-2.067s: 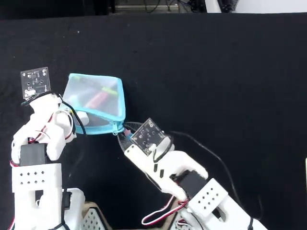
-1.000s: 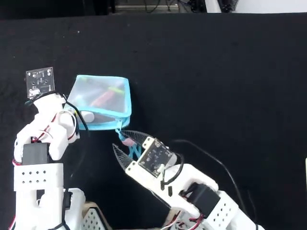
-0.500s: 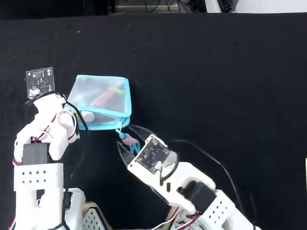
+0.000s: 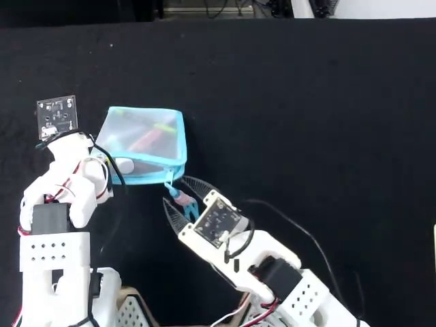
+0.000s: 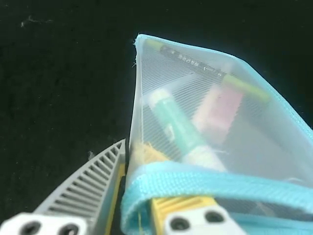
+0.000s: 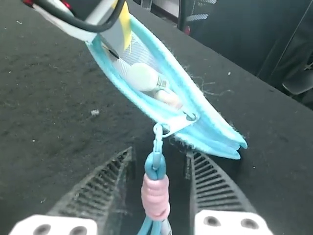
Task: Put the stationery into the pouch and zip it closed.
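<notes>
A light-blue mesh pouch is held above the black table, with a pink pen and a green one inside. In the left wrist view the pouch holds a green-and-white marker and a pink item. My left gripper is shut on the pouch's near left corner. My right gripper stands open just short of the near right corner. The zipper pull with its pink bead lies between the fingers, untouched. The pouch's mouth gapes beside the slider.
Black cloth covers the whole table. The right arm's cable trails over the cloth behind the arm. A pale object shows at the right edge. Open cloth stretches to the right of and beyond the pouch.
The pouch and left gripper shifted slightly right and away. The right gripper drew back from the pouch's corner, opened, then edged back toward it, with the zipper pull lying between its fingers.
</notes>
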